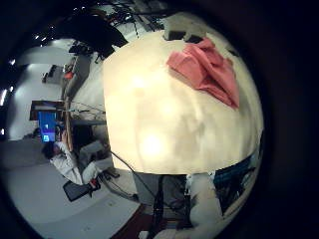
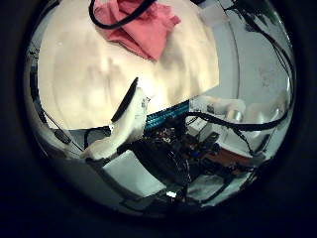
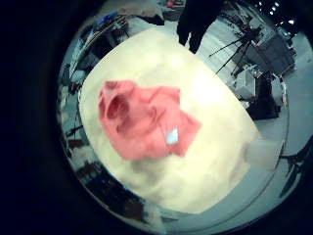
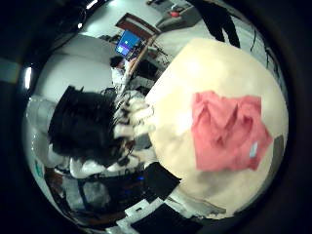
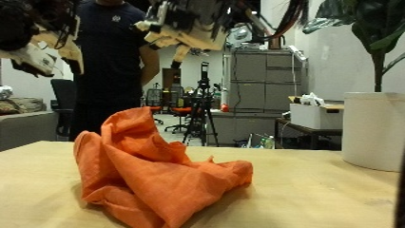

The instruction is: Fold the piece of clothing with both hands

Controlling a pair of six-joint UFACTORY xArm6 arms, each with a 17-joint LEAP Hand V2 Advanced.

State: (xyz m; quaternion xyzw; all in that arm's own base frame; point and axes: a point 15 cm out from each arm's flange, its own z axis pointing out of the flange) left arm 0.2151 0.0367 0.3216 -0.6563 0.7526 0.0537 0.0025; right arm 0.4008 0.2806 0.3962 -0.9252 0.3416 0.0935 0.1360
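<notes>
An orange piece of clothing (image 5: pixel 145 176) lies crumpled in a heap on the tan table (image 5: pixel 317 195). My left hand (image 5: pixel 38 43) and my right hand (image 5: pixel 190 24) hang high above it, fingers relaxed, holding nothing. The left little finger side palm view shows the clothing (image 1: pixel 204 68) near the table's edge. The left thumb side palm view shows it (image 2: pixel 139 28) beyond one of that hand's fingers (image 2: pixel 124 119). The right little finger side palm view shows it (image 3: pixel 142 117) spread loosely with a small white label (image 3: pixel 172 137). The right thumb side palm view shows it (image 4: pixel 229 132) beside that hand's fingers (image 4: pixel 132 117).
A white pot (image 5: pixel 374 128) with a green plant stands at the table's far side near the right hand's side. A grey cabinet (image 5: pixel 260 95) and a tripod stand in the room behind. Bare table (image 3: pixel 210 117) surrounds the clothing.
</notes>
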